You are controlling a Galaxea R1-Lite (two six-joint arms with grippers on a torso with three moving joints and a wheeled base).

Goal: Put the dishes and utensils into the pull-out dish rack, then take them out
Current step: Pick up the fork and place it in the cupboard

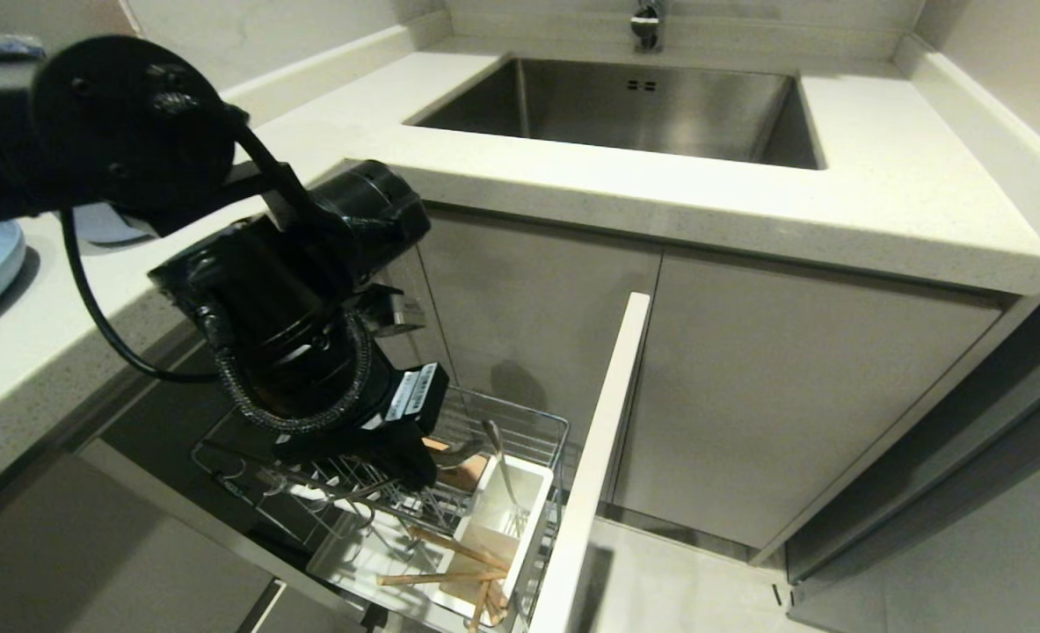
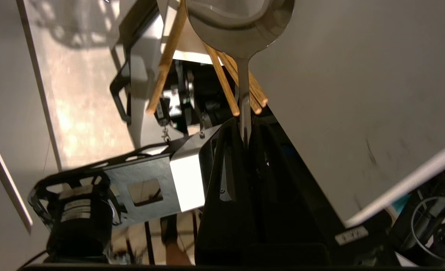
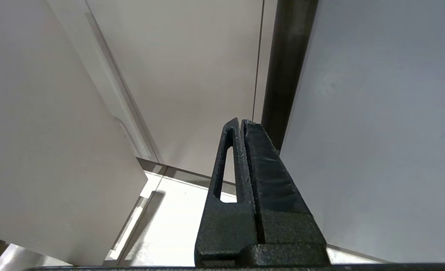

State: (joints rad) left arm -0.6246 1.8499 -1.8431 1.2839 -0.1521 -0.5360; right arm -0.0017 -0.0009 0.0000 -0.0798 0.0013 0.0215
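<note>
We see the slim silver spoon (image 2: 241,22), bowl glossy and handle thin, pinched by the handle between our left gripper's (image 2: 245,128) clenched fingers, over the white utensil box (image 1: 506,527) holding chopsticks (image 1: 449,576) in the pull-out rack (image 1: 520,422); our right gripper (image 3: 241,122) rests closed, empty, by cabinet panels

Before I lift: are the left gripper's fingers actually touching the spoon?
Touching. The left wrist view shows the left gripper shut on the spoon, its handle pinched between the fingers.

Silver spoon (image 2: 241,22), light-wood chopsticks (image 2: 222,81), white utensil box (image 1: 502,519), chrome rack (image 1: 520,422), black gripper (image 2: 245,122).
</note>
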